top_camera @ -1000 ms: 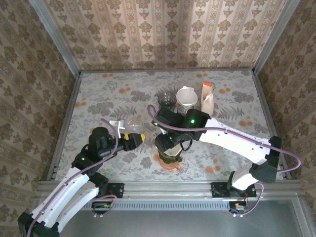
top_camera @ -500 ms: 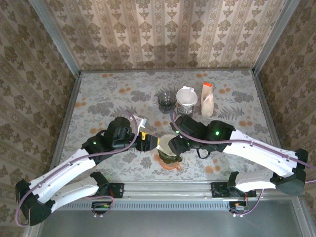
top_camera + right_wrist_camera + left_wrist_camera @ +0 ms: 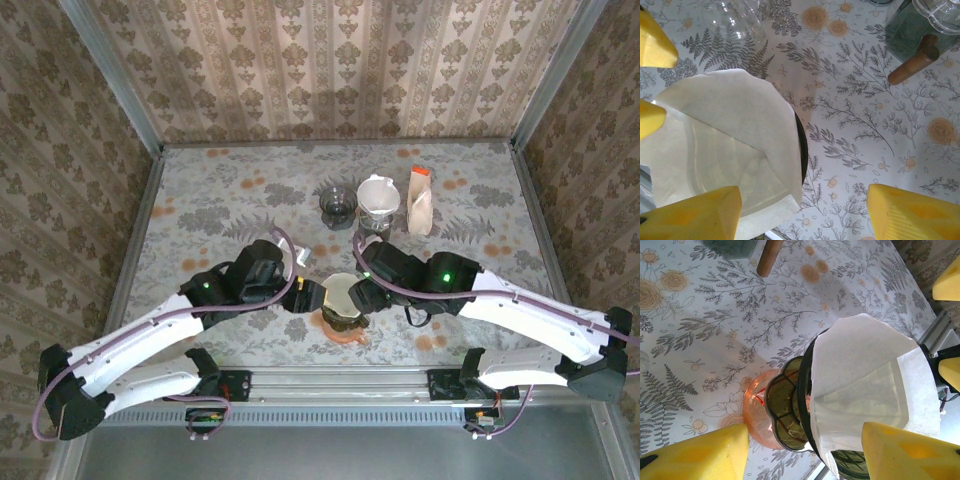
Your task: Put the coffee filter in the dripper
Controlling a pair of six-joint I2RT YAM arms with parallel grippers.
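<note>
The white paper coffee filter (image 3: 340, 293) sits opened in the dripper (image 3: 347, 320), a dark green glass cone with a black rim on an orange saucer, near the table's front edge. My left gripper (image 3: 306, 296) is just left of it and my right gripper (image 3: 362, 297) just right of it. In the left wrist view the filter (image 3: 865, 385) and dripper (image 3: 785, 410) lie ahead of the open left gripper (image 3: 805, 455), untouched by the yellow fingers (image 3: 695, 455). In the right wrist view the filter (image 3: 725, 145) lies beside the open right gripper (image 3: 802, 215), nothing held.
At the back of the table stand a small glass cup (image 3: 338, 203), a white jug (image 3: 378, 198) and a paper packet with an orange top (image 3: 420, 200). A wooden handle (image 3: 912, 65) points out near them. Patterned walls enclose the table on three sides.
The left arm swung right and came up against the dripper's left side. The right gripper let go of the filter, widened, and drew back to the dripper's right.
</note>
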